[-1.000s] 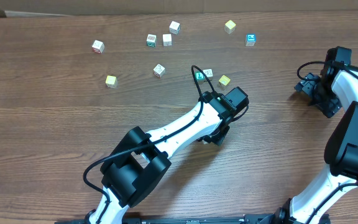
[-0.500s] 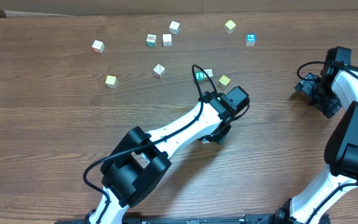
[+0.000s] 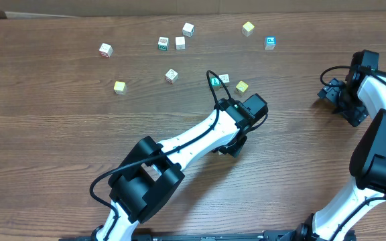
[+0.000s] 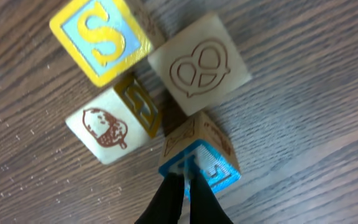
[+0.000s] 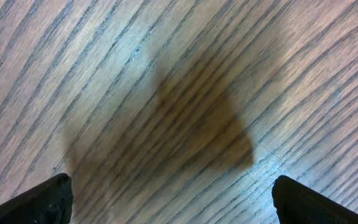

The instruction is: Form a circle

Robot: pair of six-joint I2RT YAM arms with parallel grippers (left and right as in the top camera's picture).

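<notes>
Well, my left pincer (image 4: 184, 180) is clenched, tips at the blue cube (image 4: 199, 167) of the circle (image 4: 138, 106); my right pincer (image 5: 173, 205) hangs released over open tabletop (image 5: 185, 74), well apart.

Seen from overhead at mid-tabletop, the cubes of the circle (image 3: 224, 79) are almost wholly hidden under the left arm (image 3: 200, 134). The loose cubes (image 3: 180, 42) near the far edge are too small to read. The wrist views crop the yellow S cube (image 4: 101, 37), the left gripper (image 4: 185, 182) and the right gripper (image 5: 171, 193).
</notes>
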